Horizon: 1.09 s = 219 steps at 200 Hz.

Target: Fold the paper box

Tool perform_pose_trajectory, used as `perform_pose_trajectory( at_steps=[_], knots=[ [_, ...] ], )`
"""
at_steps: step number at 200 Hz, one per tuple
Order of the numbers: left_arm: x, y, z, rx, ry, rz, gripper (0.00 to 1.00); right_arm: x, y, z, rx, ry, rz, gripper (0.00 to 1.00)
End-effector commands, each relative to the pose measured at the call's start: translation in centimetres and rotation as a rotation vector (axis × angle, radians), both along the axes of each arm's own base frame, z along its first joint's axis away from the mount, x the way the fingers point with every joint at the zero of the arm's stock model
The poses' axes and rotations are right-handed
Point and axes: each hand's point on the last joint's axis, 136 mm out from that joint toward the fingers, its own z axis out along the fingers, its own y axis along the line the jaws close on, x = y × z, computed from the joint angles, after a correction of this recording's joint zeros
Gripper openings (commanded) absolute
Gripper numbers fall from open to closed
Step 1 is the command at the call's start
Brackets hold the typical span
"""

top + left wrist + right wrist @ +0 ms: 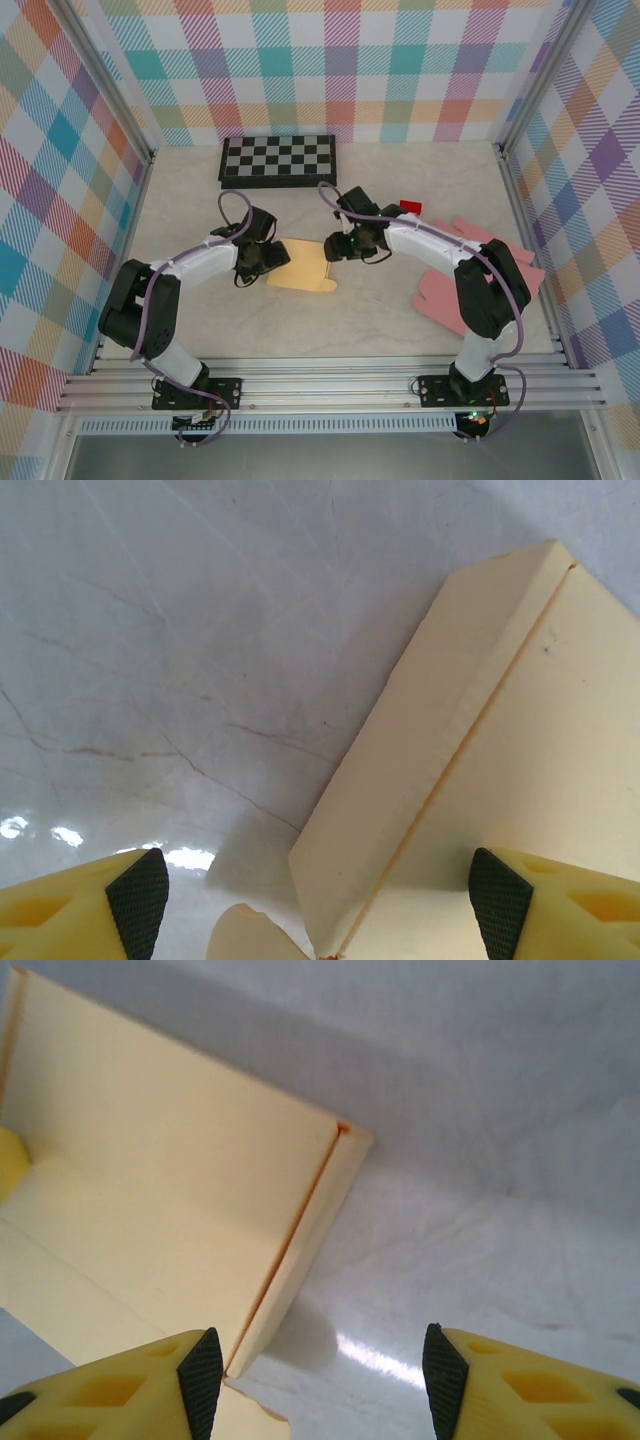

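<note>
Card stock, thin and light, is my guess for the box (300, 265): stiff across its panels, weak at the scored creases, easily dented, and likely to slide on the smooth table (350, 330). It lies mid-table between both grippers, side flaps partly raised. The best hold looks to be a flap's free edge, pinched near its middle. Left gripper (319, 902) is spread wide, straddling one raised flap without clamping it; right gripper (321, 1373) is also parted, one pad beside the other flap's edge, gripping nothing. The box is unformed and holds nothing
</note>
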Motion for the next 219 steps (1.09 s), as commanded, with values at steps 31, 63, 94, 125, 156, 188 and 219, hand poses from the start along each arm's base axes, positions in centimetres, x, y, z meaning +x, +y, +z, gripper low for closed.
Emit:
perform_pose_trajectory(
  at_steps=[31,63,94,125,156,188,219],
  knots=[
    [-0.6,-0.6,0.4,-0.027,-0.011,0.071,0.82,-0.8,2.2,-2.1,0.036,0.076,-0.046,0.58],
    [-1.0,-1.3,1.7,-0.123,-0.008,0.15,1.0,-1.2,1.6,-4.7,-0.014,0.112,-0.048,0.57],
    [-0.6,-3.0,4.1,-0.282,-0.047,0.196,1.0,-1.8,1.2,-5.7,-0.01,0.12,-0.05,0.56],
    [0.0,-4.2,5.2,-0.25,-0.024,0.145,1.0,-1.8,0.9,-6.0,-0.027,0.109,-0.037,0.56],
    [0.0,-3.9,3.7,-0.177,0.018,0.128,1.0,-1.7,1.2,-6.0,-0.019,0.108,-0.028,0.56],
    [-0.3,-3.7,2.3,-0.151,0.042,0.122,1.0,-1.8,1.4,-6.1,-0.012,0.114,-0.019,0.56],
    [-0.4,-4.4,1.2,-0.171,0.078,0.115,1.0,-1.8,1.1,-6.3,-0.025,0.112,-0.01,0.56]
  ],
)
